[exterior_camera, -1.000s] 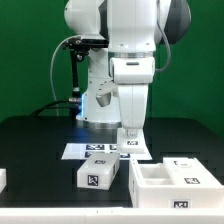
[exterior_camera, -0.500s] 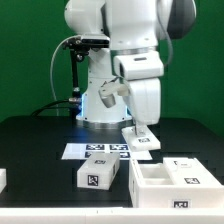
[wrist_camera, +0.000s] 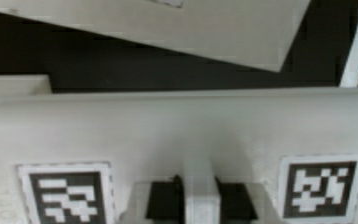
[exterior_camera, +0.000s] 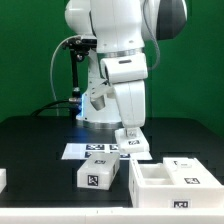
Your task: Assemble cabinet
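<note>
My gripper (exterior_camera: pixel 130 131) hangs over the table's middle, shut on a small white tagged panel (exterior_camera: pixel 134 145) that it holds just above the black table, beside the marker board (exterior_camera: pixel 92 151). In the wrist view the gripper (wrist_camera: pixel 197 196) grips a raised part in the panel's middle. The panel's white face (wrist_camera: pixel 176 135) fills the picture's lower half, with one tag on each side of the fingers. The cabinet (exterior_camera: pixel 172 184), a large white box with thick walls and tags, lies at the front of the exterior view's right, apart from the gripper.
A small white tagged block (exterior_camera: pixel 98 176) lies in front of the marker board. Another white piece (exterior_camera: pixel 3 179) shows at the left edge. The robot's base (exterior_camera: pixel 95 105) and cables stand behind. The marker board also shows in the wrist view (wrist_camera: pixel 176 35).
The arm swung the held panel to the exterior view's right and then back left. The wrist has turned, and the panel is still at the same height.
</note>
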You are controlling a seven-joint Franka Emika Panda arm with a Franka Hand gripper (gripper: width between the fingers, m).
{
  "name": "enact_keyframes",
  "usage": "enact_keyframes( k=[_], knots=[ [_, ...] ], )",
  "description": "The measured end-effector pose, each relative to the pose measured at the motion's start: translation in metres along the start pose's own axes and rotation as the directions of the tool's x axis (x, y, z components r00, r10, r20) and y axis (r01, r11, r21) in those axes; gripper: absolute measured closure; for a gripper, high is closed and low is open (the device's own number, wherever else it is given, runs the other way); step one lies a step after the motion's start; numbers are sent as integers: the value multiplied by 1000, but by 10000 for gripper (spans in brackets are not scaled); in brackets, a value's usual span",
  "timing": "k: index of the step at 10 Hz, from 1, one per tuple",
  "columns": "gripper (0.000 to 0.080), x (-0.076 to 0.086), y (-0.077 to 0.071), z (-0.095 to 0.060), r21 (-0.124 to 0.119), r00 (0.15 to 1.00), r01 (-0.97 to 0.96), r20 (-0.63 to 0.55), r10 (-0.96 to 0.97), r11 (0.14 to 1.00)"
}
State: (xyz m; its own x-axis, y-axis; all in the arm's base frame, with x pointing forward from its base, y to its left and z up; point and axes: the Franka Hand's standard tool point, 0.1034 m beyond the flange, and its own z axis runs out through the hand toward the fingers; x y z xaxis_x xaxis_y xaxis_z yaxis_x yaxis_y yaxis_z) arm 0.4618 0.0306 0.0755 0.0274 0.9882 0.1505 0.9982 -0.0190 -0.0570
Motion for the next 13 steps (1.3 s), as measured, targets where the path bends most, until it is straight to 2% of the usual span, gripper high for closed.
enact_keyframes(
  k=[1,2,6,9,13],
  knots=[
    [735,10,-1,3,5,1000,11,4,-11,1000],
    [735,14,-2,5,9,1000,21,12,-21,1000],
    [735,9,-2,7,14,999,12,29,-13,1000],
    [735,3,0,15,30,1000,10,24,-11,1000],
    [735,19,9,11,14,1000,-6,25,6,1000]
  ],
)
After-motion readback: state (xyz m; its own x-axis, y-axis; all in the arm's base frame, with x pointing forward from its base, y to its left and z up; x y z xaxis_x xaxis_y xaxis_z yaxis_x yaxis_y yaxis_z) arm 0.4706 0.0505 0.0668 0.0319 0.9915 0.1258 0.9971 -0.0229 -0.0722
